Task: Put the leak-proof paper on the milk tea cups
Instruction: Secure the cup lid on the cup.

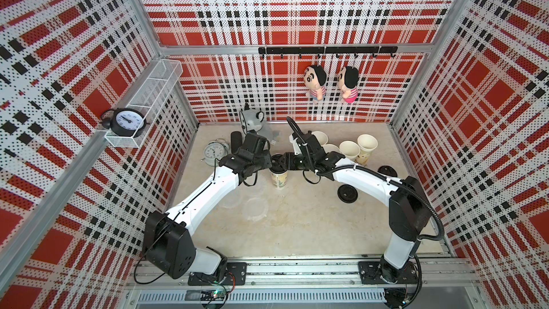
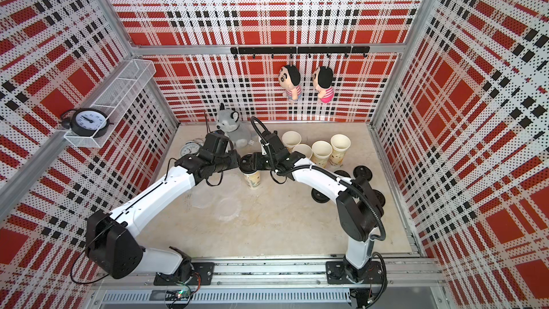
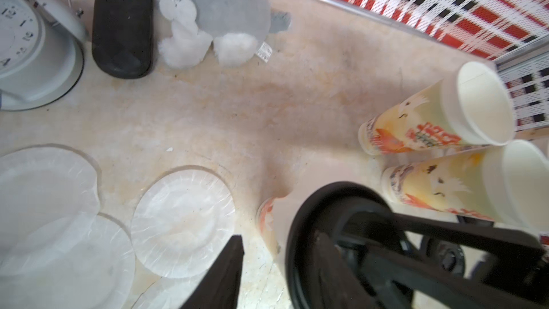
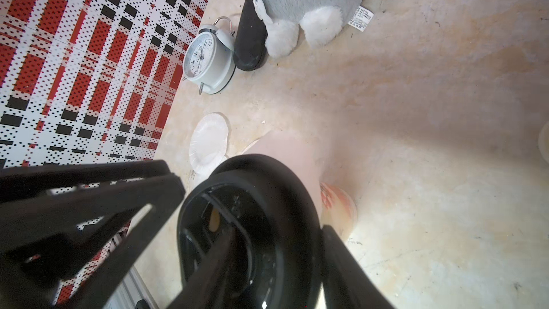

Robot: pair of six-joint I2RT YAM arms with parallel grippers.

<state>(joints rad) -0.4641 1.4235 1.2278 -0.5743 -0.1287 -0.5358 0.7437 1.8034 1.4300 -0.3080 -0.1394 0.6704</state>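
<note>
Left wrist view: my left hand [image 3: 279, 237] stands half-open beside the middle printed white paper cup [image 3: 266, 221]; my right hand [image 4: 276, 233] stands half-open by a black round plastic lid [image 3: 326, 200] over it. Next, I judge: a translucent round film sheet [image 3: 182, 221], near-left.

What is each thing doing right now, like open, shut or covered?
White printed paper cup in front: upright, under translucent film sheet and black round plastic lid.
Four white printed paper cups behind: upright, uncovered.
Spare translucent round film sheets: flat on table.
Left end effector: open.
Right end effector: half-open by black round plastic lid.
</note>
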